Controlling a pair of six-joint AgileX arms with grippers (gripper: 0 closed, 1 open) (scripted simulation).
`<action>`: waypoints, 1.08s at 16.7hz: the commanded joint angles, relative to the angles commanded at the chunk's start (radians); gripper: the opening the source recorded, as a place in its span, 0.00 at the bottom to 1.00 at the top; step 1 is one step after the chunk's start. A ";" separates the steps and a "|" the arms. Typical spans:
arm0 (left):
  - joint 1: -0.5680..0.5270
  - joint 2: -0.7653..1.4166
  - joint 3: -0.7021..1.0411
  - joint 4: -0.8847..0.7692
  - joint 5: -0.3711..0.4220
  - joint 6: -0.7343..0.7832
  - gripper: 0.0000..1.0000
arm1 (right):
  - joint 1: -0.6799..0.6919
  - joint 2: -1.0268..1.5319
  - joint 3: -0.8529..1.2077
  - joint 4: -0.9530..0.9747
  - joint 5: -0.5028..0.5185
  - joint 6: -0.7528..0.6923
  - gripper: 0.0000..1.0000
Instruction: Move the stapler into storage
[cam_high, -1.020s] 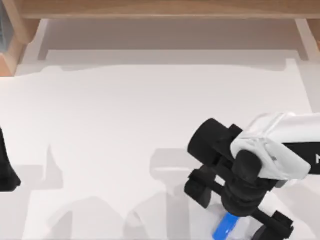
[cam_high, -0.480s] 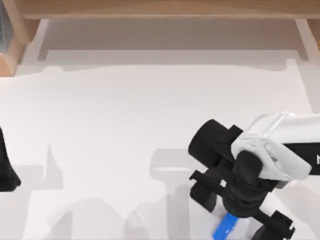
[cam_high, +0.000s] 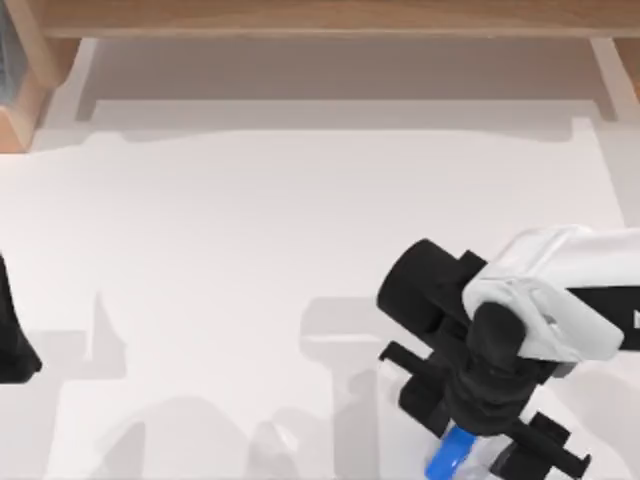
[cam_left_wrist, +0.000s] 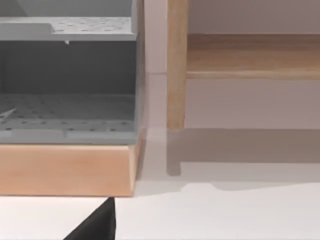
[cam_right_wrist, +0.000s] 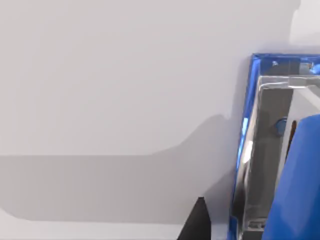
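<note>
Table (cam_high: 250, 260): a broad white surface that takes up most of the top view, with soft grey shadows across its near half.

Wooden shelf (cam_high: 330, 18): a pale timber rail along the 12 o'clock edge of the table. In the left wrist view a timber post (cam_left_wrist: 176, 65) stands upright beside a grey perforated drawer unit (cam_left_wrist: 67, 75) that sits on a wooden base.

Right arm (cam_high: 560, 290): white shell with black joints, reaching in from 3 o'clock toward 5 o'clock of the top view.

Right gripper (cam_high: 480, 430): black, pointing down over the stapler at about 5 o'clock. Its fingers reach out past both sides of the blue bar, but whether they press on it I cannot tell.

Left gripper (cam_high: 12, 330): a dark shape parked at the 9 o'clock edge, well apart from the stapler. Its finger state I cannot tell.

Stapler (cam_high: 450, 458): a small, slim bright-blue bar, partly hidden under the right gripper, lying at 5 o'clock near the table's near edge. In the right wrist view it shows glossy blue edges around a pale grey metal inside (cam_right_wrist: 267, 150), with bright glints along one side.
</note>
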 joint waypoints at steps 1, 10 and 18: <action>0.000 0.000 0.000 0.000 0.000 0.000 1.00 | 0.000 0.000 0.000 0.000 0.000 0.000 0.00; 0.000 0.000 0.000 0.000 0.000 0.000 1.00 | -0.001 -0.028 0.011 -0.042 0.000 -0.012 0.00; 0.000 0.000 0.000 0.000 0.000 0.000 1.00 | -0.002 -0.084 0.064 -0.151 0.000 -0.014 0.00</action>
